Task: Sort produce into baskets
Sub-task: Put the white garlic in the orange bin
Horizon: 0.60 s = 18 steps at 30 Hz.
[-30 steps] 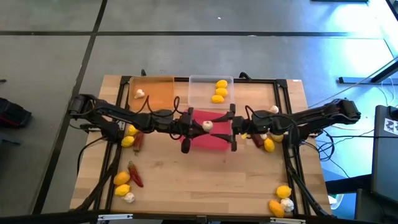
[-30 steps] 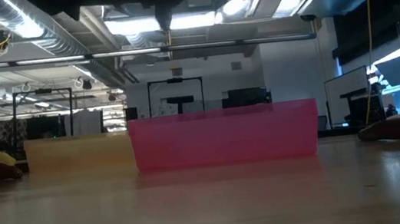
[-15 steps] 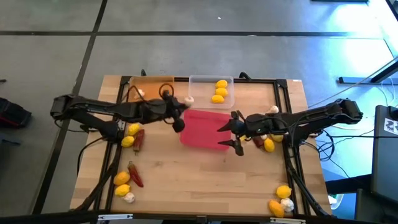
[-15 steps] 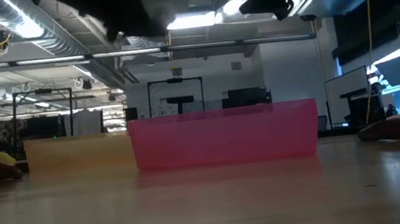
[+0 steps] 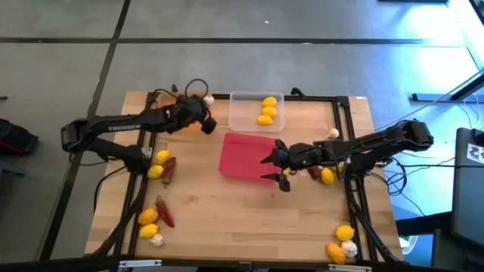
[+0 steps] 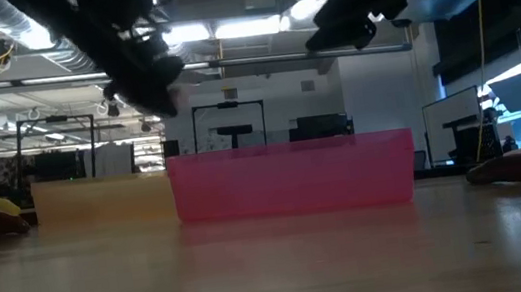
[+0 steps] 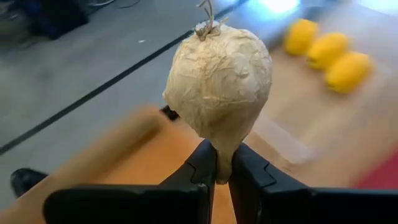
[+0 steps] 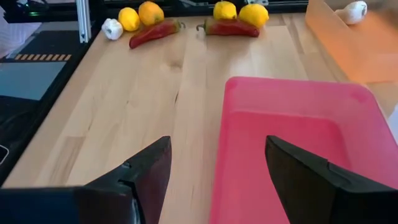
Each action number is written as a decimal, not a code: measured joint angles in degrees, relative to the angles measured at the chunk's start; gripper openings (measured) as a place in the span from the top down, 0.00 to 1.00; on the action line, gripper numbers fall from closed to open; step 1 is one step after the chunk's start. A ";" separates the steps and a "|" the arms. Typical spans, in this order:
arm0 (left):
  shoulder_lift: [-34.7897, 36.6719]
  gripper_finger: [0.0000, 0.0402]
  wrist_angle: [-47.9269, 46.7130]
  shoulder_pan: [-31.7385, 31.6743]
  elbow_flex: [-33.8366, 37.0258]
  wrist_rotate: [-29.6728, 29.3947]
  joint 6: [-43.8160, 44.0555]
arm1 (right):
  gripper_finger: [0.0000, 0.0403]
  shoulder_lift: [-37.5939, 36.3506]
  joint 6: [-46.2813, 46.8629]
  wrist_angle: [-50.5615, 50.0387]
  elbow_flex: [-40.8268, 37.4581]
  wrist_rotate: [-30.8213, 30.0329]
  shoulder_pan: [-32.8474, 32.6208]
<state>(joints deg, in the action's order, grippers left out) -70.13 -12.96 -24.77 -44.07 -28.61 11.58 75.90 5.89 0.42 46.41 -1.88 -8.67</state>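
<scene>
Sorting is under way on the table (image 5: 227,219), with one garlic bulb in transit. Three trays sit toward the far side. The pink tray (image 5: 246,155) lies in the middle and looks empty. Beyond it, the clear tray (image 5: 240,109) holds three lemons (image 5: 266,110). The orange tray (image 5: 170,106) stands to its left, largely hidden under the left arm in the high view.

The left end effector (image 5: 206,100) is over the orange tray's far right corner, beside the clear tray. It is clenched on the garlic (image 7: 219,84), pinching the bulb by its narrow end so the bulb stands clear above the fingertips. The wrist view shows orange tray beneath it and the lemons off to one side.

The right end effector (image 5: 274,168) hangs over the near right part of the pink tray, released and holding nothing.

Unsorted produce remains along both table edges: lemons, chilies (image 5: 165,212) and garlic at left, more lemons and garlic at the right near corner.

Judgement: the step in hand is delivery of the garlic. The next move calls for centring over the orange tray, well inside its wall, lowering, then releasing. The pinch is narrow, so a slip or a roll toward the clear tray is the risk.
</scene>
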 joint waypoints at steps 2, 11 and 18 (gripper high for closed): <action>-0.77 0.93 3.18 -2.55 1.57 0.00 -0.31 | 0.37 0.24 0.04 -0.17 0.00 0.00 0.02; -6.41 0.93 8.84 -10.41 2.80 2.11 -1.00 | 0.37 0.24 0.09 -0.12 0.01 -0.01 0.07; -11.97 0.93 7.35 -16.11 2.80 9.88 0.57 | 0.37 0.24 0.15 -0.11 0.01 -0.01 0.07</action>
<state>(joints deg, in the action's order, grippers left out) -82.10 -5.61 -40.88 -41.28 -18.73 12.14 76.14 6.04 0.32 46.41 -1.89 -8.60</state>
